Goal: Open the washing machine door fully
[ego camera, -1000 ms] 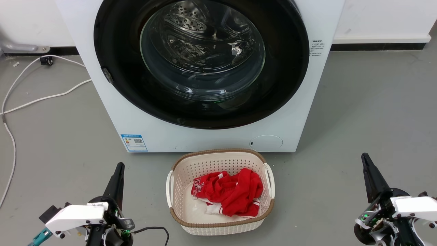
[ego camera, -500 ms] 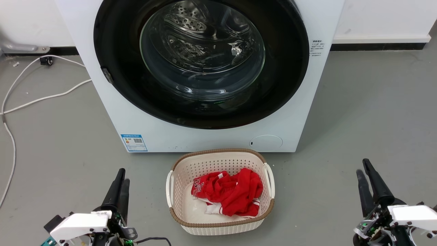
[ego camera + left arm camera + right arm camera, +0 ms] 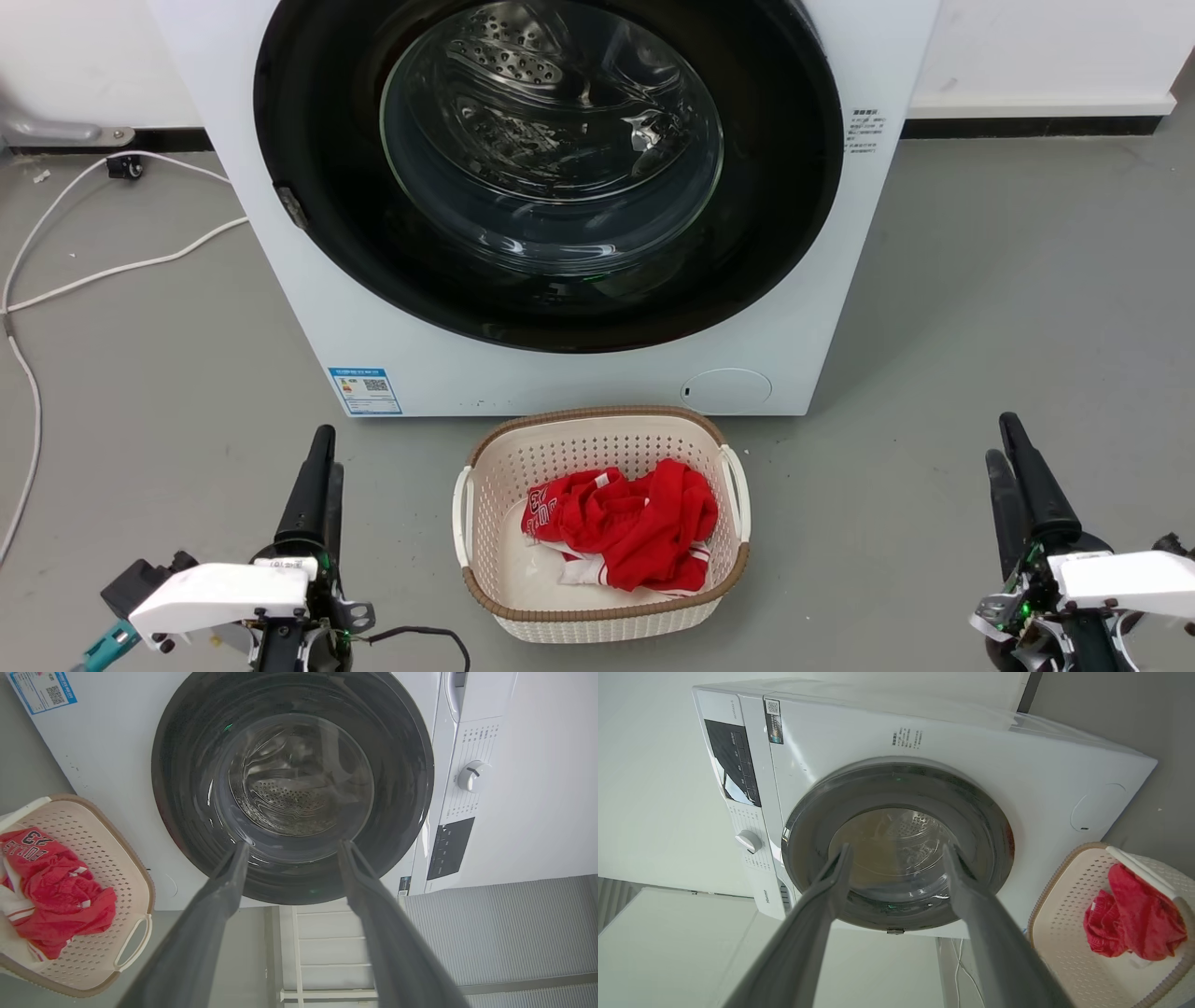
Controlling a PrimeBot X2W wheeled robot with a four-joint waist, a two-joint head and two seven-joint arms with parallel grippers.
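Dark rubbery fingers come nearest. My left gripper [image 3: 327, 453] hangs low over the grey floor [image 3: 1008, 280] at my left. Its wrist view shows the 2 fingers spread wide with nothing between them. My right gripper [image 3: 1006, 446] sits low at my right, likewise parted and empty. Neither touches anything.

Between them, a little further out, stands the white basket [image 3: 485, 597] with a red garment [image 3: 635, 523] heaped inside. It sits just in front of the washing machine [image 3: 280, 308], whose white face carries a blue sticker [image 3: 365, 390] and a round flap [image 3: 726, 387] near the bottom.

The washing machine door [image 3: 784, 233] is beyond that, a glossy black ring around a bulging glass bowl. It lies flat against the machine's front, so I judge it shut. A small grey fitting [image 3: 290, 207] sits on its rim at my left. I cannot tell whether that is the catch or the hinge.

I judge that I am at step 1, the reach, with no contact made and all of the task ahead. The next move calls for raising 1 arm past the basket to the door's free edge. I then need to hook a finger behind the rim and pull it outward along its arc. Glossy plastic may slip, so I would want a firm purchase.
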